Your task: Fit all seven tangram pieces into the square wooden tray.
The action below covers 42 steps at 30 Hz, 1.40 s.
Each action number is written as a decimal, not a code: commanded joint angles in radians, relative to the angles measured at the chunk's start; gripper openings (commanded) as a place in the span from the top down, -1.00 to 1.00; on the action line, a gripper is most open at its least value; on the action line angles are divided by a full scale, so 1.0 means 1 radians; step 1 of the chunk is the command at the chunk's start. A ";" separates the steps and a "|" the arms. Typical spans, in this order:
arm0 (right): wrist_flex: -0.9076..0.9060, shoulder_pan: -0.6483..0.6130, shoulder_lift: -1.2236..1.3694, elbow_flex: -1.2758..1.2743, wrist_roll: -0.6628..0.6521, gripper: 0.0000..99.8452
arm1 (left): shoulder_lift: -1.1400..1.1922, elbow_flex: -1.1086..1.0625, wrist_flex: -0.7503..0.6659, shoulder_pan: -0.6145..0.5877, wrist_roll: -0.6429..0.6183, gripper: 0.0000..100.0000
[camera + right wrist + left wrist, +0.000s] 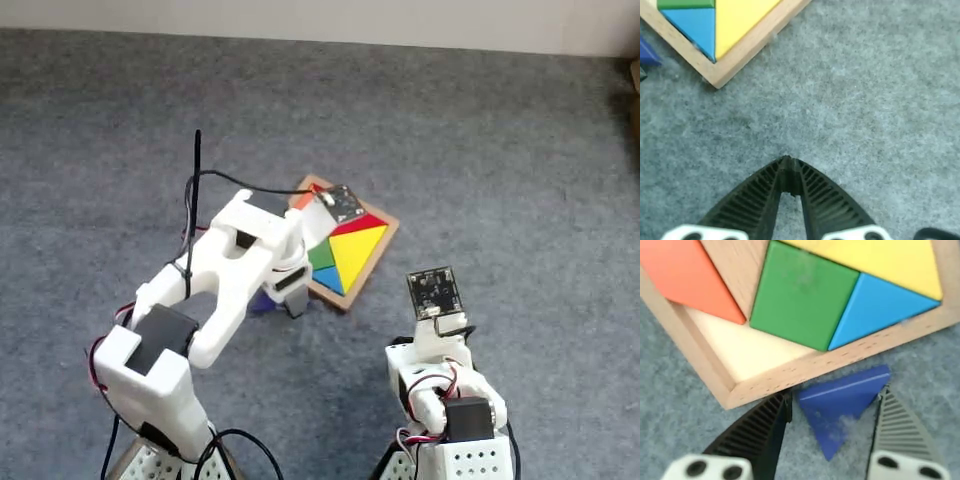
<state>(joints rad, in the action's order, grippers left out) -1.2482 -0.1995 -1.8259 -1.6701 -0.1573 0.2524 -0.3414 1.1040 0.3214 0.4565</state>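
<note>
Left end effector (835, 397): fingers apart, straddling the dark blue triangle (837, 410). One finger sits at a corner of the triangle, the other just beside the opposite corner. The triangle lies flat on the grey table (670, 415), outside the tray (700, 350), with its long edge along the rim.

In the tray: orange piece (687, 275), green piece (802, 295), light blue triangle (880, 305), yellow piece (875, 257). Green, blue and yellow sit flush. There's bare floor (740, 352) in the corner nearest the dark blue triangle.

Right end effector (788, 165): fingers together, nothing held, over open table and well apart from the tray corner.
</note>
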 commanded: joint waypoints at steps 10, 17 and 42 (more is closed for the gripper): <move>-0.005 -0.005 -0.013 -0.151 0.003 0.99 | 0.004 0.058 0.029 0.047 0.075 0.57; -0.005 -0.005 -0.013 -0.151 0.003 0.99 | 0.004 0.051 0.066 0.047 0.071 0.61; -0.005 -0.007 -0.013 -0.151 0.003 0.99 | -0.217 0.082 0.120 0.081 -0.356 0.76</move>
<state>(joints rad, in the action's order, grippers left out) -1.2482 -0.1995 -1.8259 -1.6701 -0.1573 0.0852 -0.3138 1.2635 0.4304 0.2171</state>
